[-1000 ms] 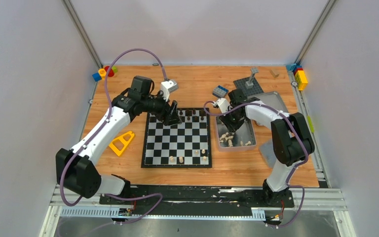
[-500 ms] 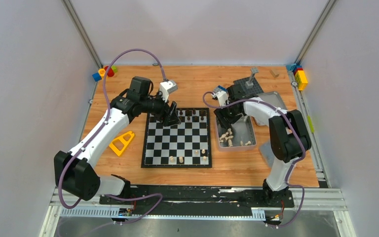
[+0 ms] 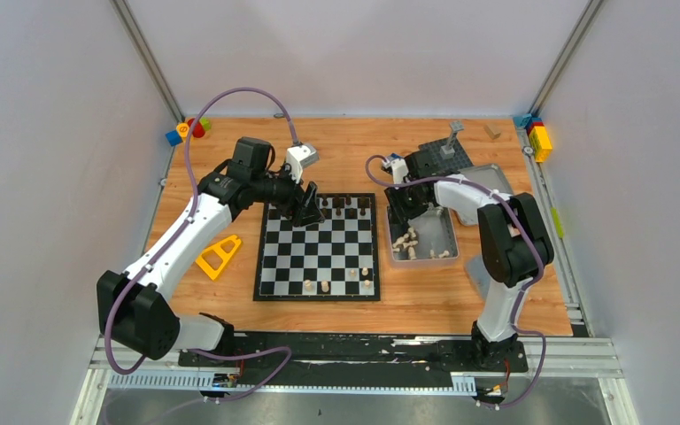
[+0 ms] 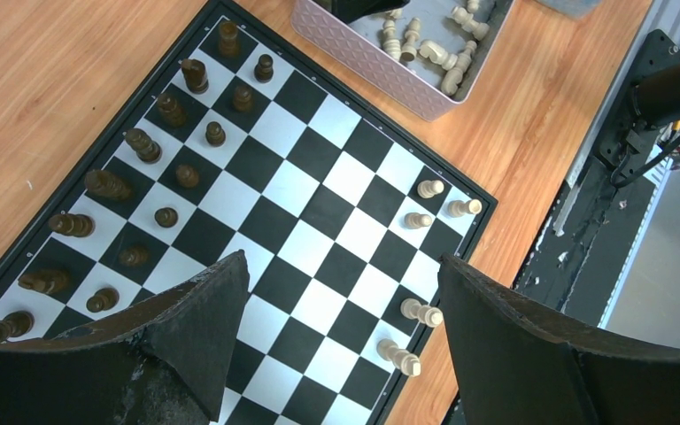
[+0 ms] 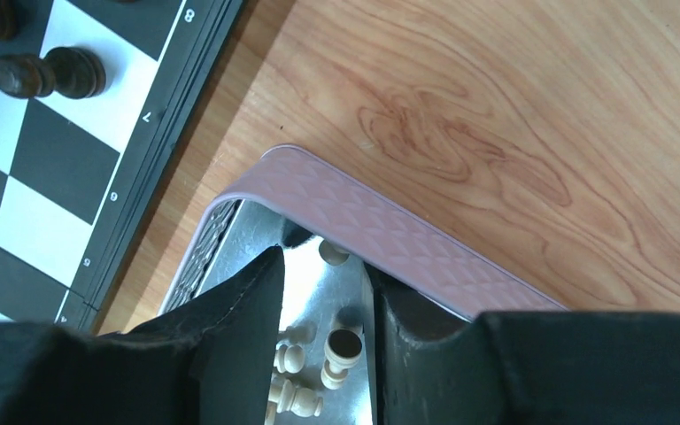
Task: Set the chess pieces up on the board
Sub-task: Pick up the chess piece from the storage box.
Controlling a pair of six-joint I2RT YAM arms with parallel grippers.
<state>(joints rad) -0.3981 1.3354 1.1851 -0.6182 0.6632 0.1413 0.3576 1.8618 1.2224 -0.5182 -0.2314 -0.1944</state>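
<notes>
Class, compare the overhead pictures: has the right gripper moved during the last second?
Yes. The right gripper has travelled along the metal tin toward its far end, away from the arm bases.

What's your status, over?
Left gripper open, empty, above board. Right gripper in tin among pale pieces, grip unclear. Dark pieces in two rows; five pale ones placed. Nothing in the way.

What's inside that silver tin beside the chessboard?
Loose pale chess pieces lie on the floor of the tin, several on their sides. The partly open right hand reaches into its far end. Whatever sits directly beneath the hand is covered.
</notes>
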